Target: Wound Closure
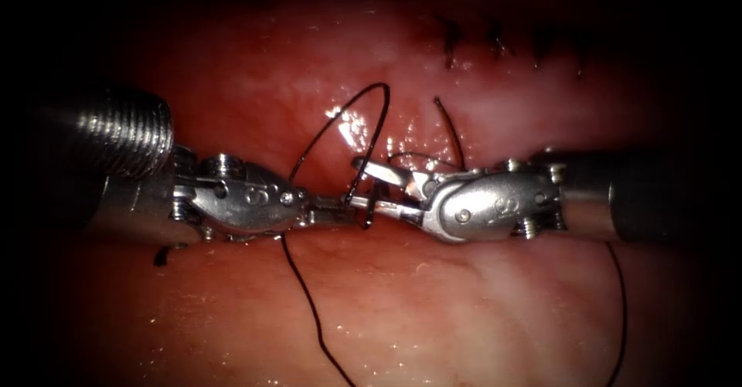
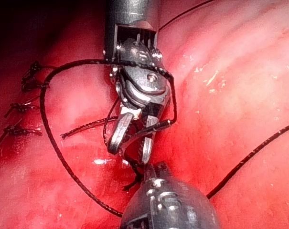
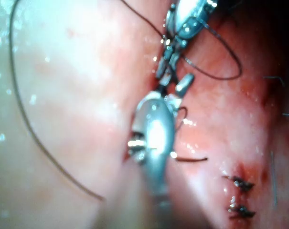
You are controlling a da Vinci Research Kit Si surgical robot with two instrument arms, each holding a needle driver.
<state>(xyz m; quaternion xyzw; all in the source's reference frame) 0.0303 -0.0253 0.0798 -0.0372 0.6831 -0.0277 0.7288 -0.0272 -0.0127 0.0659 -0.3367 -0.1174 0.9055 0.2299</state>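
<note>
Closest in, find the silver wristed left tool (image 1: 348,215) on its ribbed steel shaft: jaws closed down, seemingly pinching the thin black suture thread (image 1: 384,109). Facing it tip to tip, meet the polished right tool (image 1: 362,185): jaws spread apart, gripping nothing, with a loop of that thread draped round them. Judge a row of dark knotted stitches (image 1: 450,47) finished, lined up on the glistening pink tissue (image 1: 402,302) beyond and to the right of the tools. Judge a further knot only begun: loop slack, not drawn down, with a short frayed thread tail (image 1: 452,132) standing free just behind the right tool. Cannot tell where the curved needle lies, nor whether in the tissue. Cannot trace the cut's open stretch beneath the tools, nor follow the trailing thread strands past the lower edge.
</note>
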